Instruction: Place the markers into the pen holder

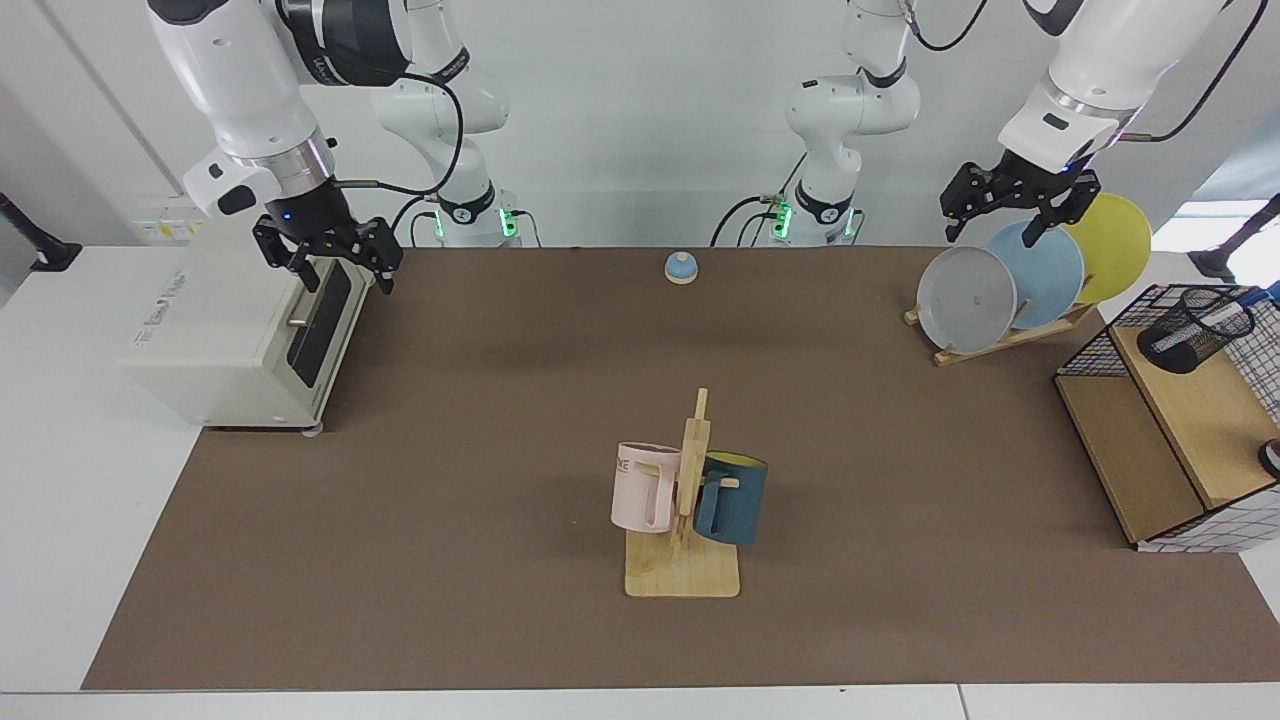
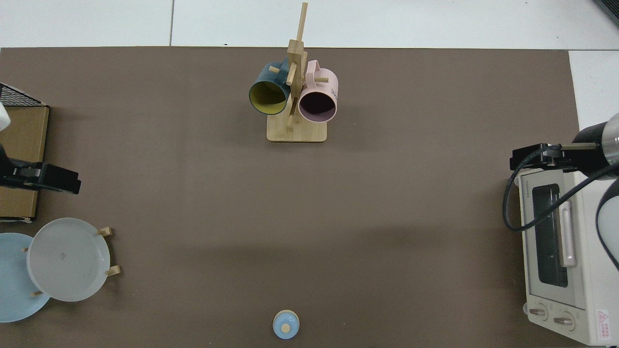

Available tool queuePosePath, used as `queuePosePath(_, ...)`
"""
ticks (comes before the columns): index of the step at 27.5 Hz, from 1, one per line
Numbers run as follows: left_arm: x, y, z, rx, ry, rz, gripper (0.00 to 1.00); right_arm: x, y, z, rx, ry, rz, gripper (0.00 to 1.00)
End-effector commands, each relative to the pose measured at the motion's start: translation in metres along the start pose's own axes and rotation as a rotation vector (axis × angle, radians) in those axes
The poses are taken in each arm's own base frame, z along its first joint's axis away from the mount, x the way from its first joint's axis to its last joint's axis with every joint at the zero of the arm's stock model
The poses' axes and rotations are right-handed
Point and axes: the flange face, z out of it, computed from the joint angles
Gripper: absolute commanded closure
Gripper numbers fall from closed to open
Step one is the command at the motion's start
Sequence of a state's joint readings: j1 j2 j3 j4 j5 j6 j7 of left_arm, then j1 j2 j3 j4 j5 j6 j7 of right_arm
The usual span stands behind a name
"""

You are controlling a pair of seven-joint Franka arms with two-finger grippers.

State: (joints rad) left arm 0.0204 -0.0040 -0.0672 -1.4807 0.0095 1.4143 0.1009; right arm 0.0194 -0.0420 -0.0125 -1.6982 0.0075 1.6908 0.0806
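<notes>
Where "TOSHIBA" marks it, toaster oven [image 2: 561,251] stands.

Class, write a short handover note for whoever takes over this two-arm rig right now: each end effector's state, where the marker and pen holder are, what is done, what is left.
Left end effector: open, empty, above the plate rack.
Right end effector: open, empty, waiting by the toaster oven.
Pen holder: upright on the wooden shelf of the wire basket.
Marker: leaning inside the pen holder, its tip above the rim.
Done: the one marker visible is in the holder.
Left: no other marker shows in either view; check outside the views before closing the job.
</notes>
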Motion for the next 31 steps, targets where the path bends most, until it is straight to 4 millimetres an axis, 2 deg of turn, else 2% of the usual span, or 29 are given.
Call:
queuePosePath(1,0.009,0.000,-0.012,-0.019,0.003,-0.031,0.00,0.000,0.003,-0.001,0.019,-0.005,-0.021,0.00)
queuePosePath(13,0.004,0.001,-0.001,-0.010,0.002,-0.031,0.00,0.001,0.003,0.000,0.019,-0.007,-0.021,0.00)
queuePosePath(31,0.007,0.000,-0.003,-0.005,0.048,-0.019,0.00,0.000,0.003,-0.001,0.018,-0.005,-0.021,0.00)
